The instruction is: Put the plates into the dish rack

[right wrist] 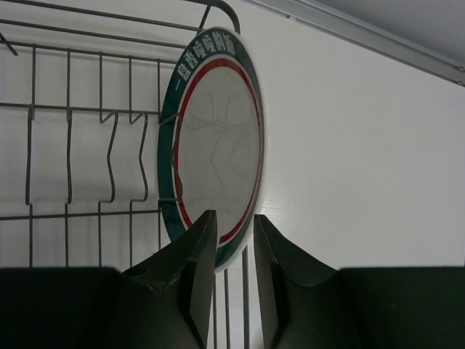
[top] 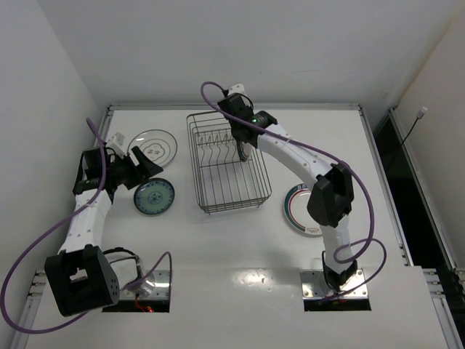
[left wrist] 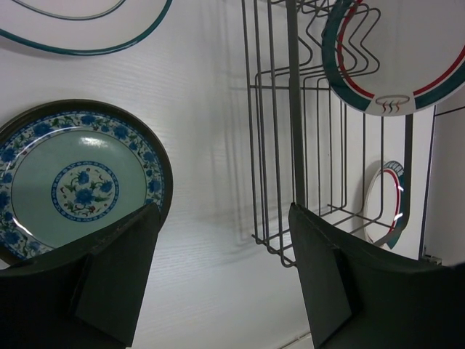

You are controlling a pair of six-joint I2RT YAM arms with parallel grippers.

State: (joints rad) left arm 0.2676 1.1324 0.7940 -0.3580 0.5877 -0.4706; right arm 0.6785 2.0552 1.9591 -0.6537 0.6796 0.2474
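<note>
The dark wire dish rack (top: pixel 229 178) stands mid-table. My right gripper (top: pixel 243 144) reaches into its far right part, at the upper rim of a white plate with green-red rim bands (right wrist: pixel 218 138), held upright among the prongs. My right gripper (right wrist: pixel 234 215) has one finger on each side of that rim. A second green-red plate (top: pixel 294 211) lies right of the rack, partly under the right arm. The small teal patterned plate (top: pixel 153 198) and the pale dark-rimmed plate (top: pixel 155 145) lie left of the rack. My left gripper (top: pixel 151 169) is open and empty between them; in its wrist view my left gripper (left wrist: pixel 224 211) hovers beside the teal plate (left wrist: pixel 73 182).
The rack's near wall (left wrist: pixel 290 109) stands right of my left fingers. The table has a raised metal edge along the back (top: pixel 232 106) and right side. Cables loop over both arms. The arm bases sit at the near edge.
</note>
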